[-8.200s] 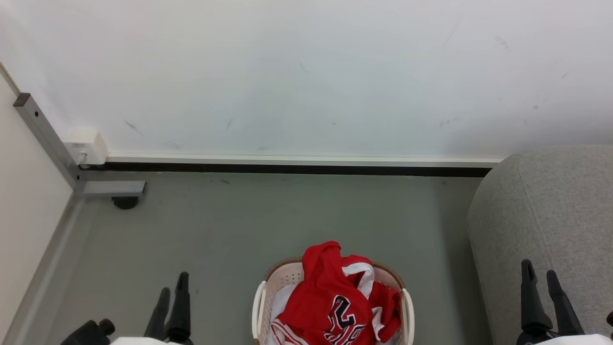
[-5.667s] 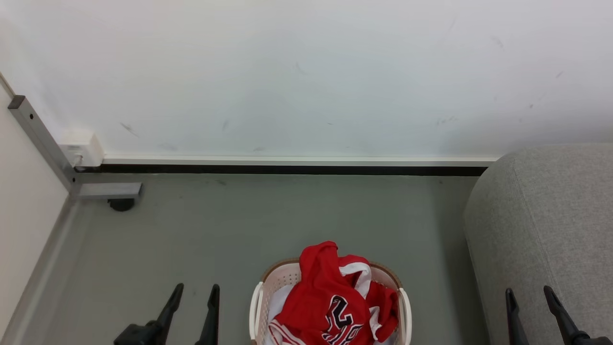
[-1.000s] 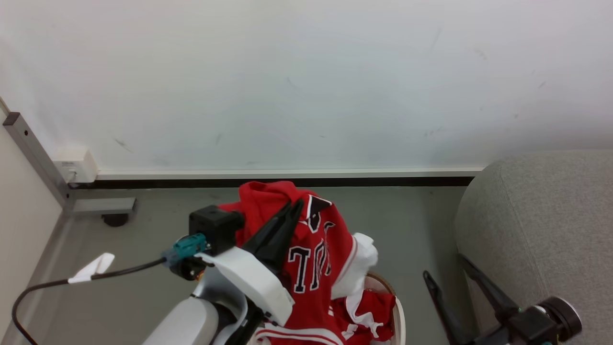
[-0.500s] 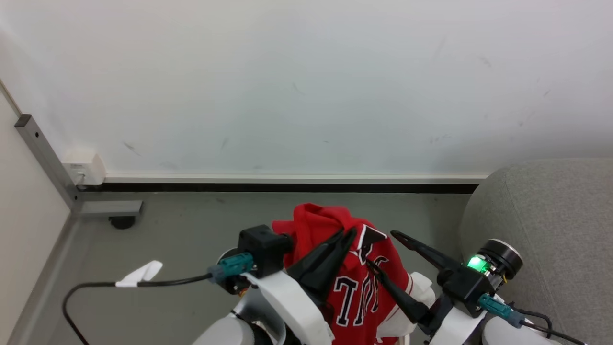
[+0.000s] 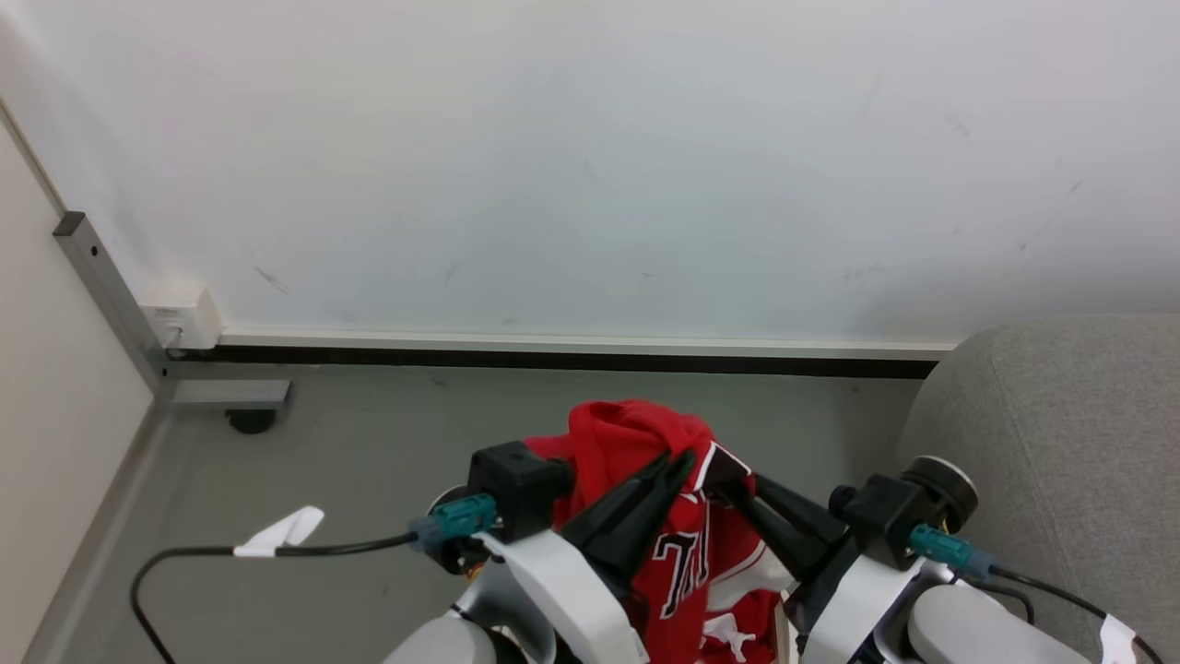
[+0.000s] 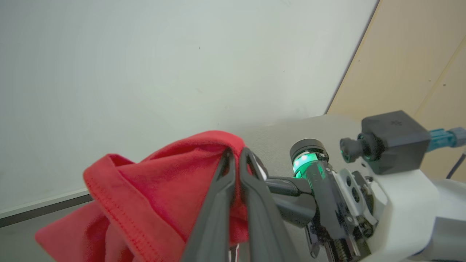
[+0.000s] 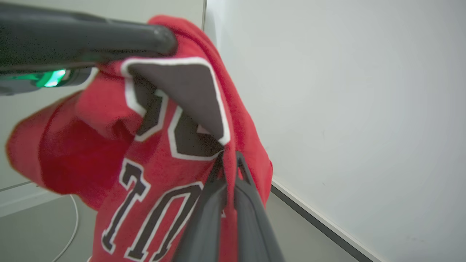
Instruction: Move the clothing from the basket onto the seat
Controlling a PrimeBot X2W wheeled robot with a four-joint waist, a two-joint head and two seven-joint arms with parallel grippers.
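As it hangs off the floor, the clothing is clamped at its top fold by L gripper. R gripper is pinched onto same garment, just beside.

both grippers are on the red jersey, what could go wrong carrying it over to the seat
1. The left gripper and right gripper each pinch only a thin fold near the top of the jersey, so the fabric might slip out on the way to the seat.
2. The jersey hangs well below both grips, so its lower part may drag or catch when swung sideways.
3. The two grippers sit close together and could knock into each other.
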